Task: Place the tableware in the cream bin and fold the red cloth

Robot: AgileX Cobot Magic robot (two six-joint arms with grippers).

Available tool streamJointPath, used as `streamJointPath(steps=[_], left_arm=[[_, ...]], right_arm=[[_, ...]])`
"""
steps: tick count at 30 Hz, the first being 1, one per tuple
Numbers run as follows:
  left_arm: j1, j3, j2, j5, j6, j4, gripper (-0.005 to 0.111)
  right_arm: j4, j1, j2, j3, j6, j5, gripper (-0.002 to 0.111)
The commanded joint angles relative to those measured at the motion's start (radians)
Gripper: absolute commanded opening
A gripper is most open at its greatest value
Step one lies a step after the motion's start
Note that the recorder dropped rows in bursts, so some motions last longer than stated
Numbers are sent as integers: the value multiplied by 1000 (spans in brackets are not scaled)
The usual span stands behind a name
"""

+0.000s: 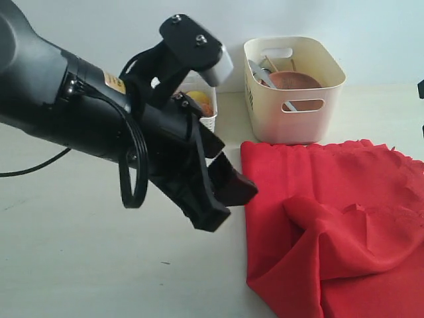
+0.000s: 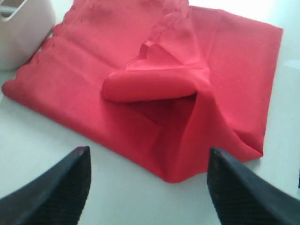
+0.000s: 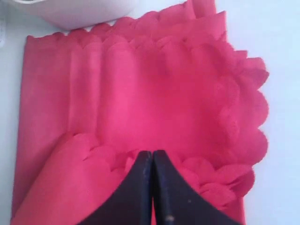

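The red cloth (image 1: pixel 331 218) lies rumpled on the table in front of the cream bin (image 1: pixel 311 122), with a flap folded over its middle. In the bin I see a brown wooden plate (image 1: pixel 295 81) and metal utensils (image 1: pixel 264 71). My left gripper (image 1: pixel 228 199) hangs open just left of the cloth. In the left wrist view it (image 2: pixel 149 151) stands over bare table beside the cloth's folded corner (image 2: pixel 176 174). My right gripper (image 3: pixel 152 153) is out of the exterior view. It is shut, with the cloth's scalloped edge (image 3: pixel 206 173) lying on the table below its tips.
A smaller white perforated basket (image 1: pixel 207 121) holding a lemon (image 1: pixel 199 98) stands behind my left arm, left of the cream bin. A black cable (image 1: pixel 33 167) trails across the table at the far left. A corner of the cream bin (image 2: pixel 21 37) shows in the left wrist view.
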Motion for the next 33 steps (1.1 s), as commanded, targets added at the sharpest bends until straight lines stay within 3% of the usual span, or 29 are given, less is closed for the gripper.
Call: streamJointPath(steps=[1,3,7,9,11,16,27,29,33], left_arm=[[-68,8,29,-126,126,-34,68],[-85,8,53,-167,149,-34,75],[-101,8,120,-281,146,-34,93],[-101,4,161,-342,137,-38,93],[-99,0,198,-396,135,-38,91],[-99,-73,288,-399,135,-38,87],[-103,-303,444,-140,135,-41,87],[-109,-315,466,-111,142,-41,87],[-132,-318,504,-85,146,-25,87]], right_arm=[[29,-28,174,-110,-137,-21,4],[29,-28,253,-177,-198,-1,16],[24,-26,371,-287,-294,19,51],[-5,-26,410,-331,-338,17,64],[-22,-26,441,-363,-371,15,68],[-26,-26,518,-430,-434,39,69],[-85,-22,654,-501,-458,149,68],[-98,-22,667,-501,-461,149,63],[-99,-22,681,-501,-463,151,36]])
